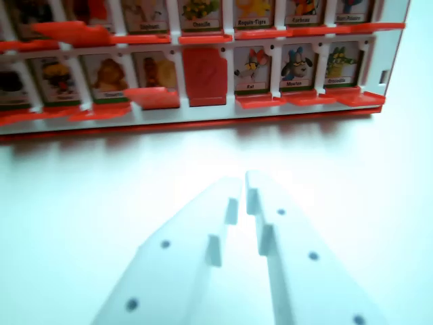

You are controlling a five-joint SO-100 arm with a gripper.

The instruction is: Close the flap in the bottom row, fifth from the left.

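White pincer (245, 181), seen from the wrist camera, fills the lower half of the view; its two tapered jaws converge to tips that nearly meet, leaving only a thin slit between them, and they grip nothing. Its tips hang above a bare, pale surface (81, 203), well short of the game board (203, 118) that spans the top of the frame. On the board, two rows of picture windows are visible, each with a red flap hinged at its lower edge. In the lower visible row most flaps lie flat toward the camera, exposing character cards, while one red flap (205, 76) stands upright and covers its window with a raised question-mark face. Counted from the wrist view's left, this covered window is about fifth, though the row's left end is cut off and the count is uncertain; if the count holds, the task's flap appears already closed. Directly beside it on the wrist view's left lies a lowered flap (154, 98), and on the right another lowered flap (258, 102) below the card labelled "Rat". Relative to the pincer, the upright flap lies straight ahead and slightly toward the wrist view's left, its hinge axis running crosswise to the pincer's long axis. Any further push would therefore call for a forward advance along the pincer's own line, with a small leftward correction.
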